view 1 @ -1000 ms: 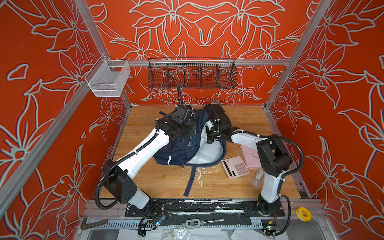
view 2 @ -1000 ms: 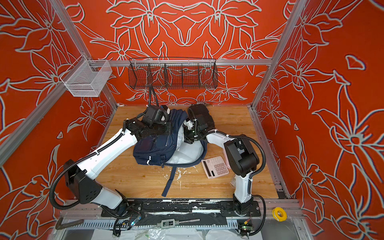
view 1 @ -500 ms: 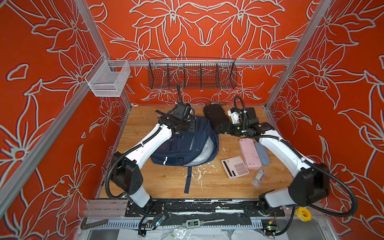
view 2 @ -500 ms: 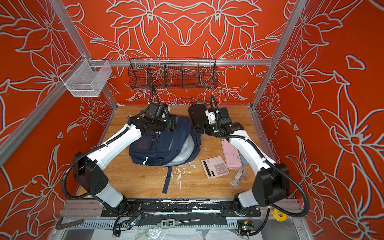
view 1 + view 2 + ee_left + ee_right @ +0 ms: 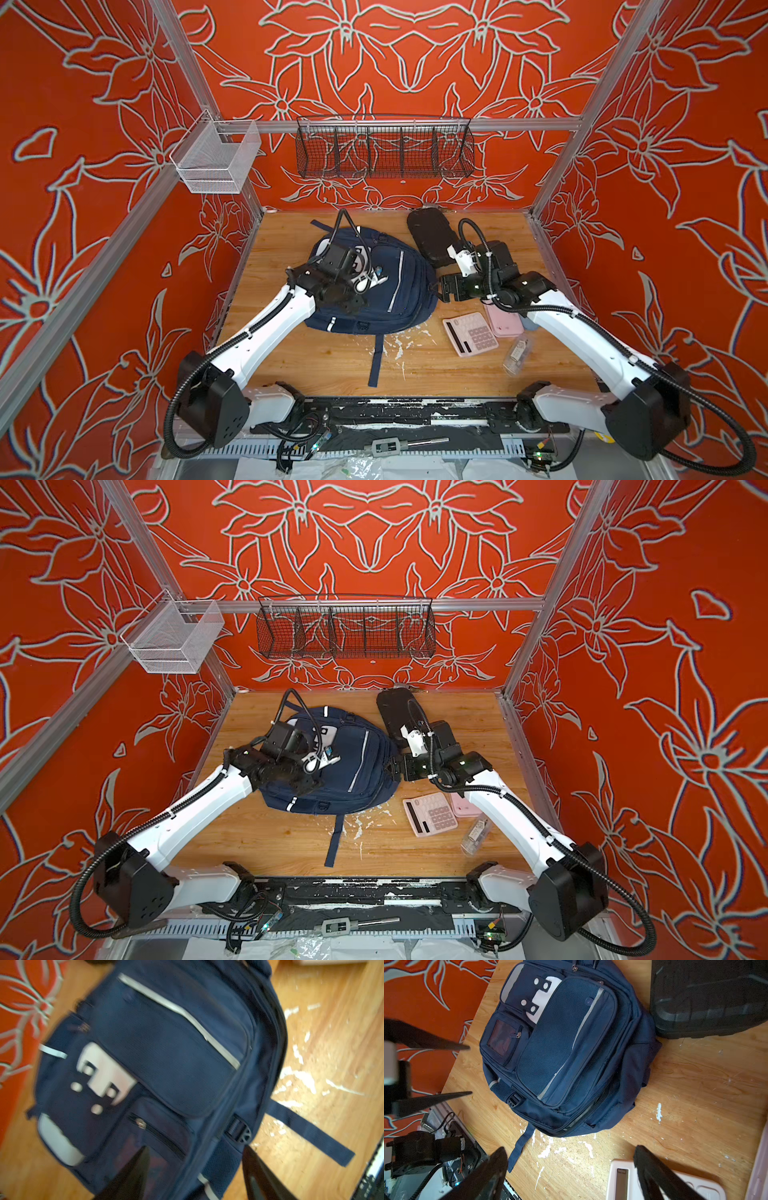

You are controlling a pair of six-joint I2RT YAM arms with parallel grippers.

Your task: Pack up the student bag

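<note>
Wood grain runs under everything: the pale wooden table (image 5: 291, 361) is my work surface, scuffed with white flecks near the front. On it, left of middle, lies the student bag (image 5: 399, 291) (image 5: 365, 762), a large navy-blue fabric backpack, flat with its front pockets facing up. A white patch with dots, a thin grey stripe and a small pocket with a reddish window show on that front (image 5: 564, 1053). One navy strap (image 5: 376, 361) trails from it across the wood toward the front edge.

Just beside the bag's far right corner sits a black oval hard case (image 5: 430, 237) (image 5: 706, 1001).

My left gripper (image 5: 196, 1151) hangs over the bag's front, above the small windowed pocket. Its fingers (image 5: 137, 1167) stand well apart with nothing between them, as the right wrist view also shows (image 5: 470, 1070). My right gripper (image 5: 570, 1149) (image 5: 438, 289) is at the bag's right edge, over bare wood. It is spread wide and holds nothing.

Right of the bag, near the right arm, lies a pink rectangular calculator (image 5: 469, 334) (image 5: 430, 814). A flat pink case (image 5: 505, 324) lies just beside it, partly under the arm. A small clear plastic container (image 5: 517, 353) lies nearer the front.
</note>
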